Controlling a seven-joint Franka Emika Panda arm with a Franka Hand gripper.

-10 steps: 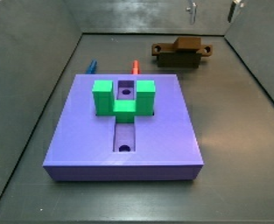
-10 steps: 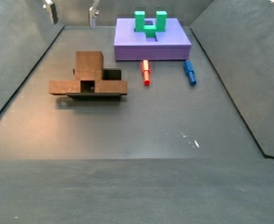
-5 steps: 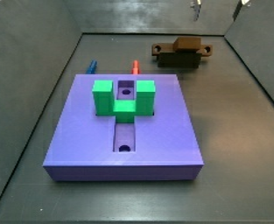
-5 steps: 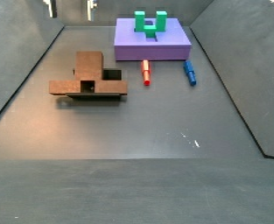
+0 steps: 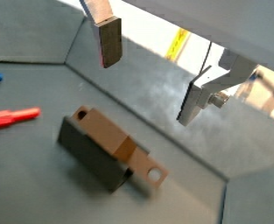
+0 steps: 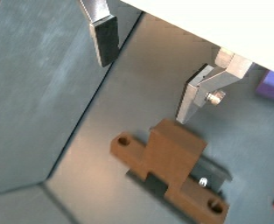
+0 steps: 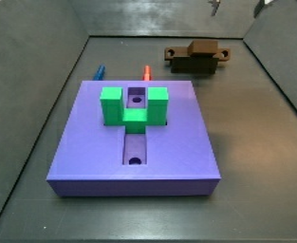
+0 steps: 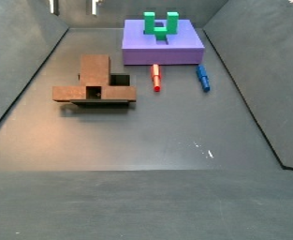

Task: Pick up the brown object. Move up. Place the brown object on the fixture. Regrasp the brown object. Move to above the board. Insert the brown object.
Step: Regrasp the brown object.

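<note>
The gripper (image 5: 151, 74) is the only thing that differs. In both side views its fingers (image 7: 215, 7) sit higher than a second ago, nearly out past the upper edge of the picture (image 8: 91, 7), so the gap between them and the brown object (image 7: 196, 53) resting on the fixture (image 7: 195, 65) is wider. The silver plates remain spread apart with nothing between them, as both wrist views show (image 6: 151, 74).

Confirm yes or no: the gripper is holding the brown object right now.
No. In a wrist view the gripper hangs open and empty above the brown object, which lies across the fixture.
</note>
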